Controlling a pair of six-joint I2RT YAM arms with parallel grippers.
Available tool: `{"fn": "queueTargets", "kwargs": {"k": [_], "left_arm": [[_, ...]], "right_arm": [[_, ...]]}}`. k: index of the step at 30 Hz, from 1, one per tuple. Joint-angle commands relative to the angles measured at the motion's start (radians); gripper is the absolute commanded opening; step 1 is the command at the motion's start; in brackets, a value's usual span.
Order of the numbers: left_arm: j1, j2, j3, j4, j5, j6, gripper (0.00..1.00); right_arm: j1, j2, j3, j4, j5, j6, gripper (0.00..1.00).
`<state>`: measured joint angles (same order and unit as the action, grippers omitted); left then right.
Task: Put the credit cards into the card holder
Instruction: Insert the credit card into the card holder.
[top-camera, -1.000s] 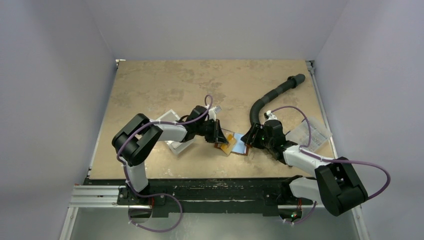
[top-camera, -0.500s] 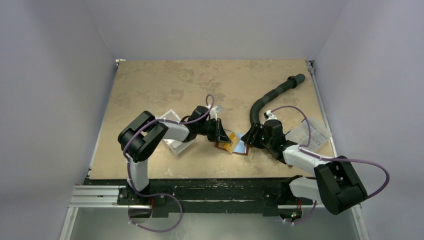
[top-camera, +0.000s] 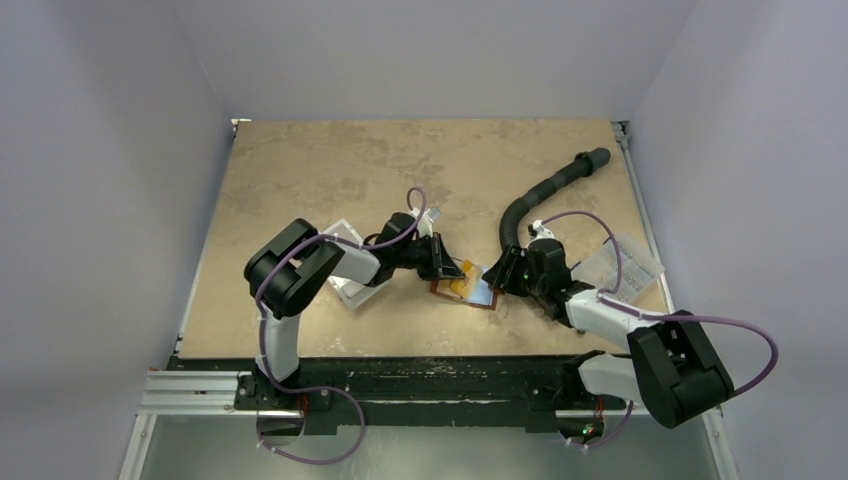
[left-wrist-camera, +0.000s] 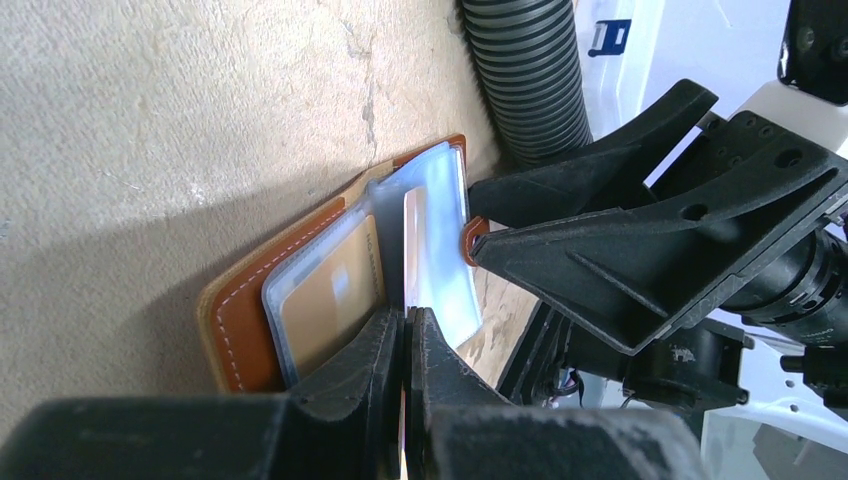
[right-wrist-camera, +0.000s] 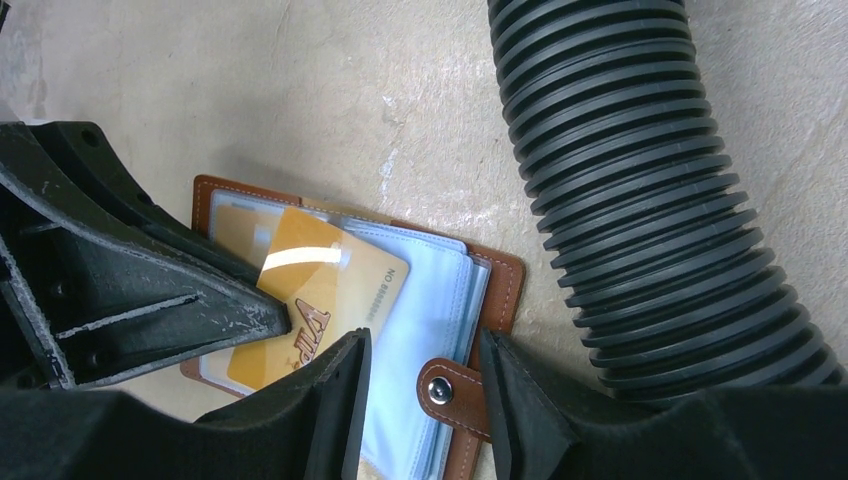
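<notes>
Gold credit card (right-wrist-camera: 330, 285): probably light, stiff, slippery; best held by an edge.
Left gripper (left-wrist-camera: 405, 320): jaws pinching this card.
Right gripper (right-wrist-camera: 425, 345): jaws spread astride the card holder (right-wrist-camera: 505, 285) snap tab (right-wrist-camera: 447, 392).

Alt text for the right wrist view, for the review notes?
The left gripper pinches a gold credit card over the open brown card holder. The right gripper, open, straddles its snap tab; a black ribbed hose lies beside.

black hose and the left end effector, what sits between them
The open card holder, with the gold credit card the left end effector grips; right wrist view.
</notes>
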<state>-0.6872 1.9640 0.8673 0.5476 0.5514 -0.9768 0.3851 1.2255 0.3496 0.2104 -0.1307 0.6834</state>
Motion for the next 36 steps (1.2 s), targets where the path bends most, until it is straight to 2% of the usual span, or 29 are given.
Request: {"fn": "queueTargets", "kwargs": {"k": [1, 12, 18, 27, 31, 36], "left_arm": [[0.002, 0.011, -0.023, 0.113, -0.049, -0.026, 0.0], [-0.064, -0.011, -0.107, 0.199, -0.112, -0.063, 0.0], [-0.071, -0.057, -0.102, 0.095, -0.157, 0.027, 0.26], [-0.093, -0.164, 0.005, -0.262, -0.263, 0.258, 0.42], [-0.102, -0.143, 0.036, -0.319, -0.258, 0.294, 0.42], [-0.11, -0.126, 0.032, -0.289, -0.242, 0.274, 0.33]], "right_arm": [[0.001, 0.022, 0.015, -0.02, -0.021, -0.018, 0.51], [0.001, 0.023, 0.015, -0.02, -0.021, -0.012, 0.51], [0.001, 0.02, 0.014, -0.022, -0.021, -0.012, 0.51], [0.002, 0.029, 0.023, -0.042, -0.023, -0.007, 0.51], [0.003, 0.027, 0.02, -0.044, -0.034, -0.009, 0.51], [0.004, 0.025, 0.016, -0.051, -0.04, -0.009, 0.51]]}}
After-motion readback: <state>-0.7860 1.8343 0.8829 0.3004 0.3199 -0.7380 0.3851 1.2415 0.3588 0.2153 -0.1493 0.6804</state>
